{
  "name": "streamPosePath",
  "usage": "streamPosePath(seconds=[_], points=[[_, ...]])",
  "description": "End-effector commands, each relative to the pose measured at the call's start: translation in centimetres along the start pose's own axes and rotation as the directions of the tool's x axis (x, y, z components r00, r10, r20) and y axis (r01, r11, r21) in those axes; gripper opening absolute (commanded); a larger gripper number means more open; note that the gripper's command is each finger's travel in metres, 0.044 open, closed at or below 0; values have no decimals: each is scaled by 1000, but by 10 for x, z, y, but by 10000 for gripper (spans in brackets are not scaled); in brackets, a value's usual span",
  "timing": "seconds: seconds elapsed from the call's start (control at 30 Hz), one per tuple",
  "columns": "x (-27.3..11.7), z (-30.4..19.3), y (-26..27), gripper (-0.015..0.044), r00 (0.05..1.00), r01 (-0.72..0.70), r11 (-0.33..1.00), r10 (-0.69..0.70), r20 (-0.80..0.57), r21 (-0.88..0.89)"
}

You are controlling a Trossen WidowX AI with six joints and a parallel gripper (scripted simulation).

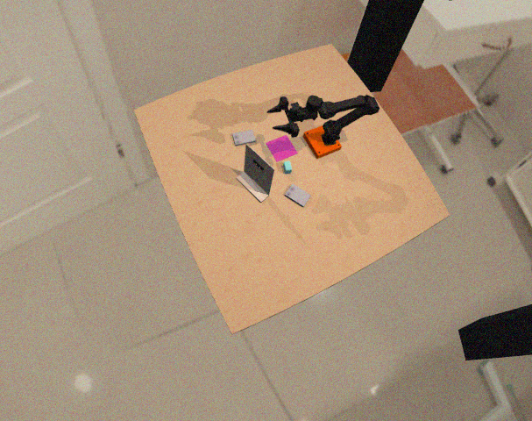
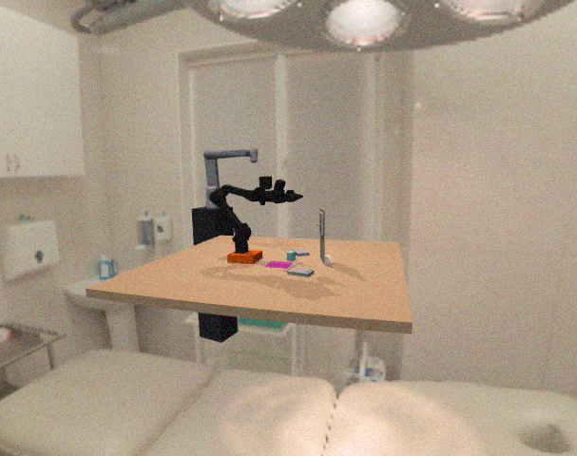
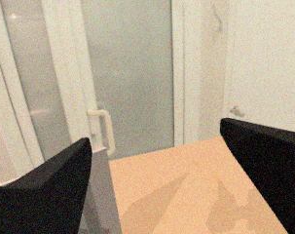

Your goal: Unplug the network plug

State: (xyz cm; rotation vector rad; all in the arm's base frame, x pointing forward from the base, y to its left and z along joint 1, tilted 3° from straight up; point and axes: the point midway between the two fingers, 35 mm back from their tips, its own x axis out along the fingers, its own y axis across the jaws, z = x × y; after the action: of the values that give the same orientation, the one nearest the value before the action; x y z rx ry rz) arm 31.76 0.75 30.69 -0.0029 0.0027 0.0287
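The upright grey panel (image 1: 266, 177) (image 2: 322, 240) (image 3: 107, 195) stands on a pale foot. Dark socket openings (image 1: 258, 165) show on its face. In the exterior view a tiny yellowish bit (image 2: 318, 224) sticks out of its robot-facing side; it may be the plug, but is too small to tell. The plug's tab cannot be made out. The marked magenta square (image 1: 281, 147) (image 2: 278, 264) lies on the table between the arm's base and the panel. My gripper (image 1: 271, 119) (image 2: 300, 197) (image 3: 157, 135) is open wide with nothing between its fingers, high above the table, clear of the panel.
A turquoise block (image 1: 287, 167) (image 2: 291, 255) stands beside the square. One flat grey box (image 1: 244, 138) (image 2: 300, 272) and another grey box (image 1: 297, 196) (image 2: 301, 253) lie on either side of the panel. The arm stands on an orange base (image 1: 317, 146) (image 2: 243, 256).
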Motion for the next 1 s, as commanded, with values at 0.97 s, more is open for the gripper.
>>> streamPosePath(seconds=[0.97], points=[[9, -98, 25, 156, 901, -252, 501, 434, 11, 828]])
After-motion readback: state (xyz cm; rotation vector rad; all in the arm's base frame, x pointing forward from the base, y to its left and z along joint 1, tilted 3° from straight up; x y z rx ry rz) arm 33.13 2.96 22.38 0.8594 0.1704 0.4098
